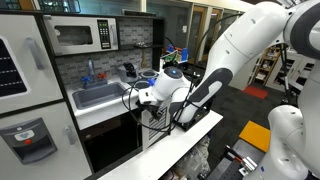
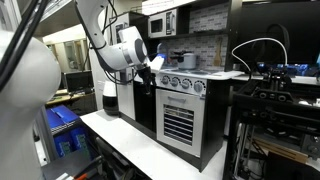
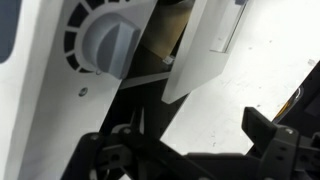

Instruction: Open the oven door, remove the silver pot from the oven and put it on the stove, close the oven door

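Observation:
In an exterior view the oven door (image 2: pixel 178 122), narrow and white with grey slats, stands ajar from the toy kitchen front. Above it is the stove (image 2: pixel 200 73) with its row of round knobs. A small silvery thing that looks like the silver pot (image 2: pixel 184 59) stands on the stove top. My gripper (image 2: pixel 153 68) hovers by the stove's near corner, with the arm hiding the stove in the view from the sink side, where the gripper (image 1: pixel 143 99) shows dark. In the wrist view the gripper (image 3: pixel 190 145) is open and holds nothing, facing white panels and one round knob (image 3: pixel 105 45).
A silver microwave (image 1: pixel 85 37) sits above the grey sink (image 1: pixel 95 97), with a dark faucet-like item (image 1: pixel 130 71) beside it. A wider dark open space is next to the oven door. A long white table (image 2: pixel 140 150) runs in front of the kitchen.

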### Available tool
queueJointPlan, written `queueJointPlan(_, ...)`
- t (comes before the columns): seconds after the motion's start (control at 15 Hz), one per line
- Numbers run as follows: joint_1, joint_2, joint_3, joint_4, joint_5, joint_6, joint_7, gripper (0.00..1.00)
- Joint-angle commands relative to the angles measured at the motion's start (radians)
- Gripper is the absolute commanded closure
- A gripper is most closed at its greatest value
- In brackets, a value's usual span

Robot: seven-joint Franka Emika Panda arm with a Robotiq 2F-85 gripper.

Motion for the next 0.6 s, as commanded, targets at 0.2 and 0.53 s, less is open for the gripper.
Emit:
queueJointPlan(0.2, 0.052, 0.053, -0.052, 0.031, -0.073, -0.041, 0.092, 0.0)
queueJointPlan(0.53, 0.09, 0.115, -0.099, 0.054, -0.132, -0.014, 0.137, 0.0)
